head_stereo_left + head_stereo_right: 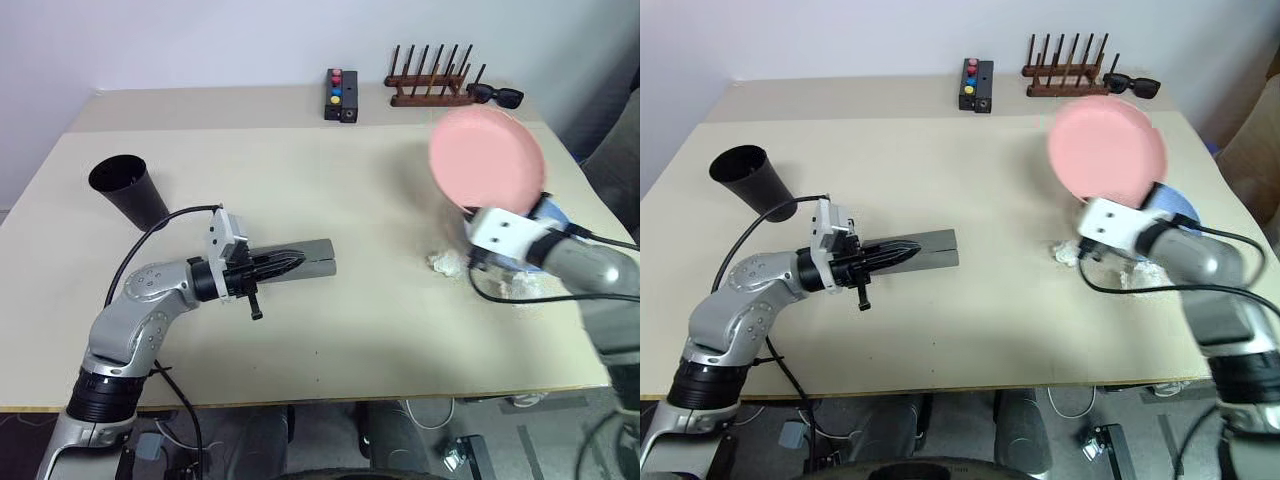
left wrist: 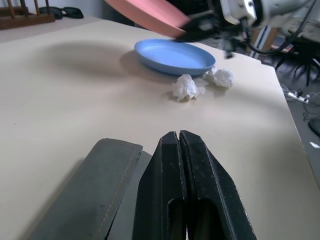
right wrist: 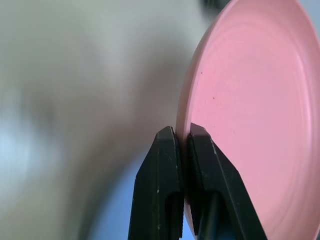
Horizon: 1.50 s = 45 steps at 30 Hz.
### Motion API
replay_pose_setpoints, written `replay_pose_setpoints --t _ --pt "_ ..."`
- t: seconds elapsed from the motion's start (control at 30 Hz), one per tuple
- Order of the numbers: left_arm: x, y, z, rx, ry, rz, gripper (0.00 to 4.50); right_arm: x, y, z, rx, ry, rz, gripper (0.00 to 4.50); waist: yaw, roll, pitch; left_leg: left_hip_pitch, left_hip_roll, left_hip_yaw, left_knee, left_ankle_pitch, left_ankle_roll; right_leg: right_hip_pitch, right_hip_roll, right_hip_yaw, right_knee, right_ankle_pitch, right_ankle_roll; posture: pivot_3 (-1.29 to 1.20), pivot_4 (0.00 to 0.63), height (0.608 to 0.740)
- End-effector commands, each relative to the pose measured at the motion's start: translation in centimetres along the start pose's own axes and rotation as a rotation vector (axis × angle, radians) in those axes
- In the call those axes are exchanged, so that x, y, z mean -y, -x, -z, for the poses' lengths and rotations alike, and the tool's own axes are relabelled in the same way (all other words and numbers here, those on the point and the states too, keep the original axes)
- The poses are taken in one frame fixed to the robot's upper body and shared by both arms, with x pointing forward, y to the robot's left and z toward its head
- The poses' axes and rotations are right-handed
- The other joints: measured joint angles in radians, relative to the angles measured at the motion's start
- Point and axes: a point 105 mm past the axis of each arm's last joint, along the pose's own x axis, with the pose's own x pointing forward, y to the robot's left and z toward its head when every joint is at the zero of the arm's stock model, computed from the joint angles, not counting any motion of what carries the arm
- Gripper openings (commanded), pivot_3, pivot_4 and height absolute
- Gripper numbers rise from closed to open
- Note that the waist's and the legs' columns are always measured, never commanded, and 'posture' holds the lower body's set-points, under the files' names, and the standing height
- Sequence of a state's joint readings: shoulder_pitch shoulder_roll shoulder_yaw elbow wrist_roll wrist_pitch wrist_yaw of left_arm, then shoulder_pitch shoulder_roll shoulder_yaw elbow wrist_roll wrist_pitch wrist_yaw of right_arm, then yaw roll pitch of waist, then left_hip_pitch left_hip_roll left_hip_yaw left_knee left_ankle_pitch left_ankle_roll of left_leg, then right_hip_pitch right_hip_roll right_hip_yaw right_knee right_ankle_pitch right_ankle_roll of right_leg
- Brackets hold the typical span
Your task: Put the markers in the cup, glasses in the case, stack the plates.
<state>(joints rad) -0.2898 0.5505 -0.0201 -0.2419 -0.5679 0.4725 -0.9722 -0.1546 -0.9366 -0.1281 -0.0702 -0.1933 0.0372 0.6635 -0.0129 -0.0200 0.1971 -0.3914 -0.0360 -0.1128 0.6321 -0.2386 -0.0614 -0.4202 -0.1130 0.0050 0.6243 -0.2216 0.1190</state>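
Note:
My right gripper (image 3: 182,131) is shut on the rim of the salmon pink plate (image 1: 487,158) and holds it tilted in the air above the light blue plate (image 2: 175,56), which lies on the table at the right. My left gripper (image 1: 296,260) is shut and points level over the grey case (image 1: 318,257), which lies flat in the middle of the table. I cannot tell whether it touches the case. The black cup (image 1: 128,188) stands at the far left, upright. The markers are out of view.
Two crumpled white tissues (image 2: 187,87) lie just beside the blue plate. At the table's far edge are a wooden peg rack (image 1: 430,85), black sunglasses (image 1: 495,95) and a black box with coloured buttons (image 1: 340,95).

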Motion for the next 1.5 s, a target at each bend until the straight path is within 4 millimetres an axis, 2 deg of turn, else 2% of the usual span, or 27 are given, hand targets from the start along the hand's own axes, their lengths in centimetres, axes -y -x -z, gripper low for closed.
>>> replay_pose_setpoints --t 0.03,0.13,0.17,0.23,0.4,0.53,0.63,0.7,0.77,0.87,1.03,1.2,1.3,1.47,1.5 --pt "0.1 -0.7 -0.9 0.018 -0.035 0.017 0.00 0.8 1.1 1.1 -0.018 -0.011 0.018 0.04 -0.010 0.000 0.000 0.001 0.000 0.002 0.000 0.000 0.000 0.000 0.000 0.001 0.000 0.000 0.000 0.00 0.150 0.734" --pt "0.4 -1.3 -1.5 0.030 -0.039 0.022 0.00 0.0 1.1 2.7 -0.064 -0.027 -0.008 0.04 -0.009 0.001 0.000 0.002 0.001 0.002 0.000 0.000 0.000 0.000 0.000 0.001 0.001 0.000 -0.001 0.00 0.150 0.734" --pt "0.4 -1.3 -1.6 0.033 -0.039 0.021 0.00 -0.2 1.1 2.8 -0.068 -0.029 -0.015 0.34 -0.008 0.001 0.000 0.002 0.000 0.003 0.000 0.000 0.000 0.000 0.000 0.002 0.001 0.000 -0.001 0.00 0.150 0.734" --pt "0.5 -1.4 -1.7 0.036 -0.038 0.019 0.00 -0.3 1.2 2.9 -0.068 -0.036 -0.018 1.04 -0.005 0.001 0.000 0.001 0.000 0.003 0.000 0.000 0.000 0.000 0.000 0.002 0.000 0.000 -0.001 0.00 0.150 0.734" --pt "0.8 -1.3 -1.9 0.038 -0.024 0.011 0.00 0.2 1.4 2.9 -0.070 0.001 -0.008 3.44 0.000 0.001 0.000 0.001 0.000 0.003 0.000 0.000 0.000 0.000 0.000 0.002 -0.001 0.000 -0.001 0.00 0.150 0.734" --pt "0.6 -1.3 -1.9 0.036 -0.021 0.009 0.00 0.8 2.1 1.9 -0.011 -0.037 -0.009 3.44 0.000 0.001 0.000 0.001 0.000 0.003 0.000 0.000 0.000 0.000 0.000 0.002 -0.001 0.000 -0.001 0.00 0.150 0.734" --pt "0.4 -1.5 -1.9 0.038 -0.022 0.010 0.00 0.4 2.5 0.2 0.077 -0.110 -0.044 3.44 0.000 0.001 0.000 0.001 0.000 0.002 0.000 0.000 0.000 0.001 0.000 0.002 -0.002 0.000 -0.001 0.00 0.150 0.734" --pt "0.4 -1.6 -1.9 0.040 -0.021 0.014 0.00 -0.7 2.5 -1.1 0.141 -0.180 -0.097 3.44 -0.002 0.001 0.000 0.001 0.000 0.002 0.000 0.000 0.000 0.001 0.000 0.002 -0.002 0.000 -0.001 0.00 0.150 0.734" --pt "0.5 -1.7 -1.9 0.043 -0.020 0.020 0.00 -2.7 2.2 -2.6 0.190 -0.229 -0.181 3.44 -0.001 0.001 0.000 0.001 0.000 0.002 0.000 0.000 0.000 0.001 0.000 0.002 -0.002 0.000 -0.001 0.00 0.150 0.734" --pt "0.7 -1.7 -1.8 0.047 -0.012 0.029 0.00 -4.6 0.6 -3.5 0.198 -0.254 -0.204 3.44 -0.001 0.001 0.000 0.001 0.000 0.002 0.000 0.000 0.000 0.002 0.000 0.002 -0.002 0.000 -0.001 0.00 0.150 0.734" --pt "0.9 -1.4 -1.4 0.045 -0.003 0.032 0.00 -5.6 -1.9 -3.3 0.160 -0.275 -0.165 3.44 0.000 0.001 0.000 0.001 0.000 0.002 0.000 0.000 0.000 0.002 0.000 0.002 -0.003 0.000 -0.001 0.00 0.150 0.734" --pt "1.0 -1.1 -1.1 0.047 0.005 0.023 0.00 -6.0 -2.6 -2.3 0.117 -0.269 -0.161 3.44 0.003 0.001 0.000 0.000 0.000 0.002 0.000 0.000 0.000 0.002 0.000 0.002 -0.005 0.001 -0.001 0.00 0.150 0.734" --pt "1.1 -1.1 -1.0 0.050 0.011 0.021 0.00 -6.0 -2.5 -1.9 0.104 -0.274 -0.168 2.60 0.001 0.001 0.000 0.000 0.000 0.002 0.000 0.000 0.000 0.002 0.000 0.002 -0.005 0.001 -0.001 0.00 0.150 0.734" --pt "1.2 -1.2 -1.1 0.052 0.011 0.026 0.00 -5.9 -2.4 -1.9 0.104 -0.272 -0.166 0.02 0.000 0.001 0.000 0.001 0.000 0.002 0.000 0.000 0.000 0.002 0.000 0.002 -0.005 0.001 -0.001 0.00 0.150 0.734" --pt "1.1 -1.2 -1.2 0.056 0.008 0.026 0.00 -5.7 -2.3 -2.1 0.111 -0.271 -0.160 0.02 0.000 0.001 0.000 0.001 0.000 0.002 0.000 0.000 0.000 0.002 0.000 0.002 -0.005 0.001 -0.001 0.00 0.150 0.734"
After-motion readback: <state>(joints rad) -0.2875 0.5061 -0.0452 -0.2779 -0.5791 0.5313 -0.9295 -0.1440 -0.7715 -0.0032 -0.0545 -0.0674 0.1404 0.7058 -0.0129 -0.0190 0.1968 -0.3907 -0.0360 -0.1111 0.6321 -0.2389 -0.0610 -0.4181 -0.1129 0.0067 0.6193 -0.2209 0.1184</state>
